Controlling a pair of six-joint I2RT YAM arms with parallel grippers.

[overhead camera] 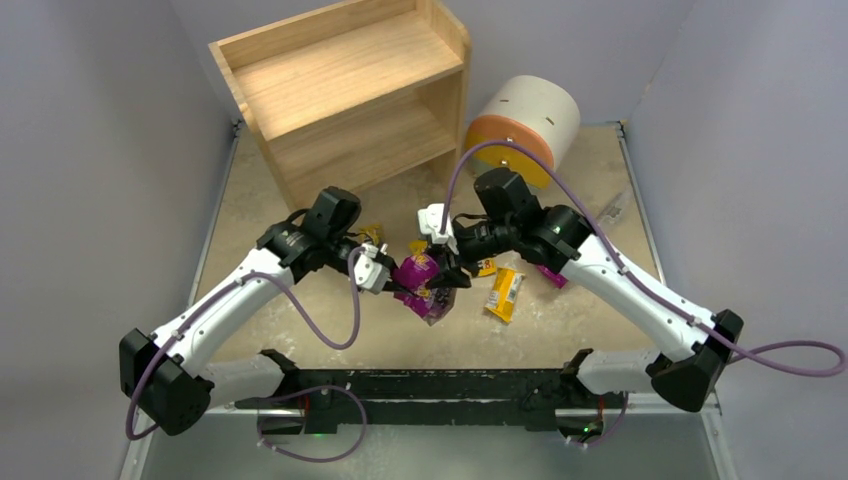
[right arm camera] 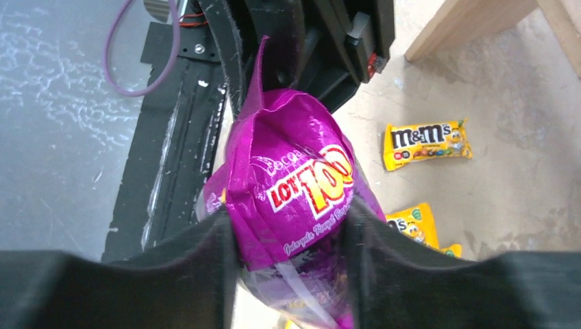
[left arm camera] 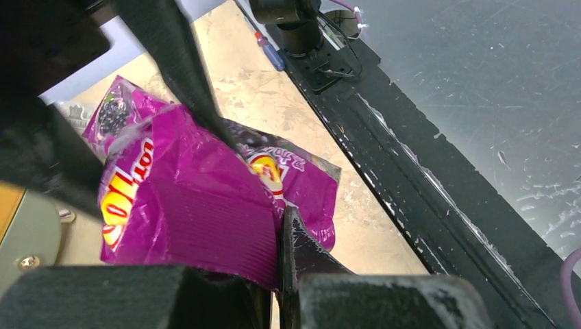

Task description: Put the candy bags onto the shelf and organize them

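Observation:
A magenta candy bag [overhead camera: 418,272] hangs between both grippers above the table's middle. My left gripper [overhead camera: 393,287] is shut on its crimped edge [left arm camera: 192,205], jaws pinched together [left arm camera: 284,226]. My right gripper [overhead camera: 452,278] is closing on its body [right arm camera: 294,185], one finger on each side [right arm camera: 291,233]. The bag's lower part hangs just below [left arm camera: 308,185]. Yellow M&M's packets lie nearby: one [overhead camera: 505,292] right of the bag, one [overhead camera: 485,267] under the right wrist, and two [right arm camera: 426,142] [right arm camera: 411,223] in the right wrist view. The wooden shelf [overhead camera: 350,90] stands at the back left.
A round white drum [overhead camera: 525,120] with an orange front stands right of the shelf. A small purple item [overhead camera: 553,276] lies under the right arm. A screwdriver [left arm camera: 268,53] lies near the right arm's base. A black rail [overhead camera: 430,385] runs along the near edge.

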